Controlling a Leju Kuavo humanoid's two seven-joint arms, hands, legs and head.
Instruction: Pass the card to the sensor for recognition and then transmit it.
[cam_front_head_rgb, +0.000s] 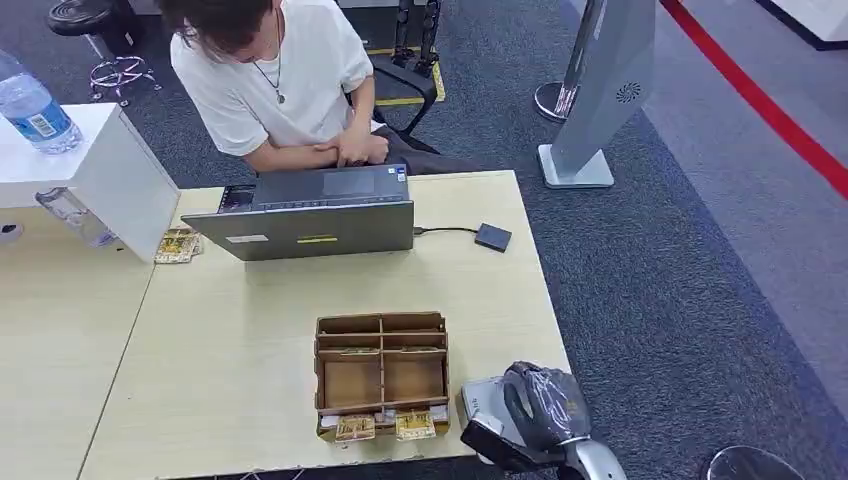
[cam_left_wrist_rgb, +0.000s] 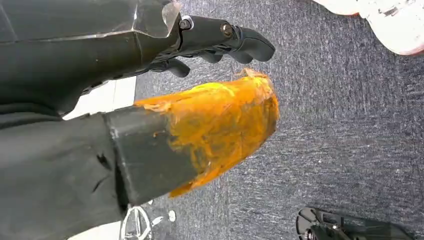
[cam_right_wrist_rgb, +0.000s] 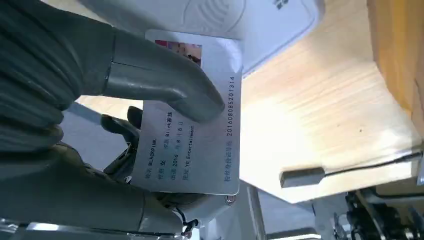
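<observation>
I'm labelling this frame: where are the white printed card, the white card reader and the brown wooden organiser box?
white printed card (cam_right_wrist_rgb: 200, 150), right wrist view, its printed face.
white card reader (cam_right_wrist_rgb: 280, 30), right wrist view, its top face.
brown wooden organiser box (cam_front_head_rgb: 381, 380), head view, a middle compartment's floor.

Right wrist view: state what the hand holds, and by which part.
The right hand pinches a white printed ID-style card: the thick grey thumb presses on its printed face near the middle, dark fingers behind it.

Right hand (cam_right_wrist_rgb: 100, 125) pinches flat between thumb and fingers (cam_right_wrist_rgb: 120, 127); left hand (cam_left_wrist_rgb: 220, 42) hangs, fingers open.
</observation>
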